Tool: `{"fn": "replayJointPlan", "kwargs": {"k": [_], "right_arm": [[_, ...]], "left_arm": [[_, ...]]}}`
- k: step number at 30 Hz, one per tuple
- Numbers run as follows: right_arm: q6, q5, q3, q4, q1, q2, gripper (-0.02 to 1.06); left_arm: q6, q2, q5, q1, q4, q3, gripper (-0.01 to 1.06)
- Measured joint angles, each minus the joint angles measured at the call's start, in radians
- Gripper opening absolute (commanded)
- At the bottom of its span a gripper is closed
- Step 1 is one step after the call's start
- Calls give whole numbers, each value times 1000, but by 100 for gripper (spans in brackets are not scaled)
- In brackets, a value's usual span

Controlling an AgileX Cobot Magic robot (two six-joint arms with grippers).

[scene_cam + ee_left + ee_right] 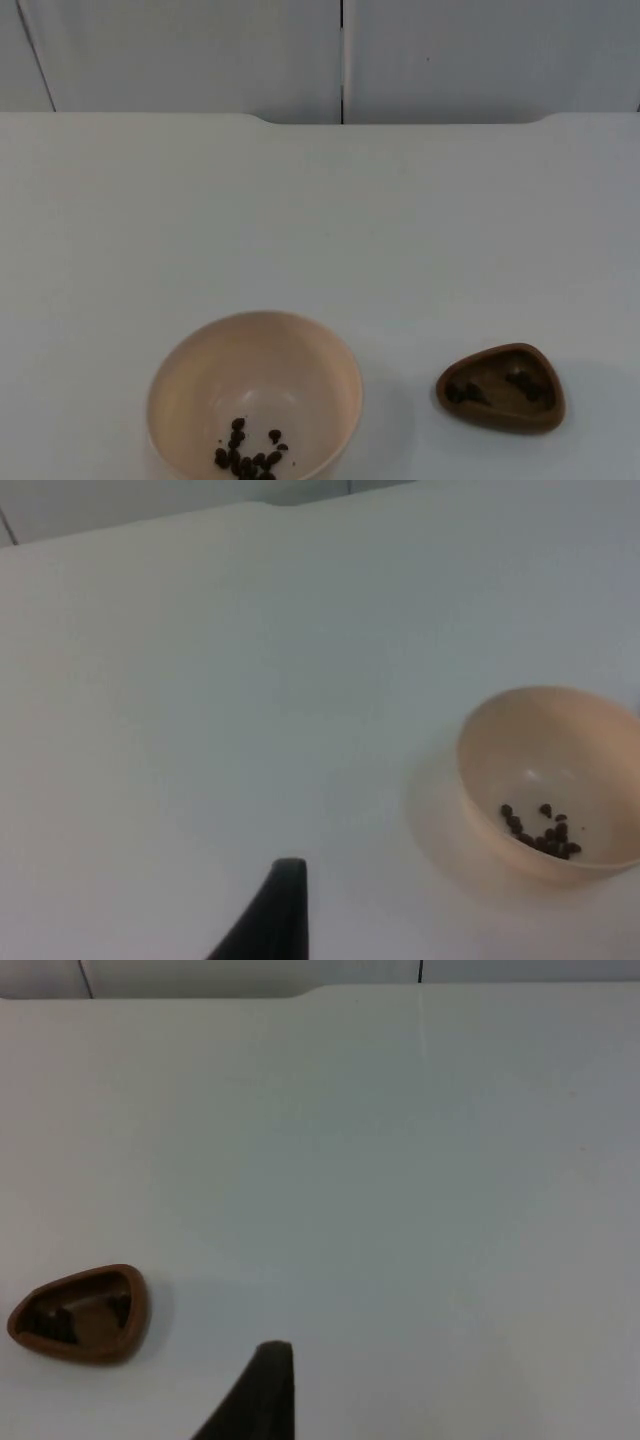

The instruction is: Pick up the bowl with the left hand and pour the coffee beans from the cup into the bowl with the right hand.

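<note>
Currently: cream round bowl (255,395) with dark coffee beans (248,455) upright on white table (320,220); brown rounded-triangular cup (501,387) well apart beside it, holding few beans. Left gripper (268,915) and right gripper (255,1395) above table, nothing held; opening cannot be judged.

obstacles – bowl (255,395), cup (501,387) | gap between – open table (320,220)
</note>
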Motion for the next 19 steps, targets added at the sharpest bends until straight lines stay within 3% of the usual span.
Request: {"fn": "replayJointPlan", "kwargs": {"k": [19], "right_arm": [[0,0,0,0,0,0,105]], "left_arm": [[0,0,0,339,0,0,105]]}}
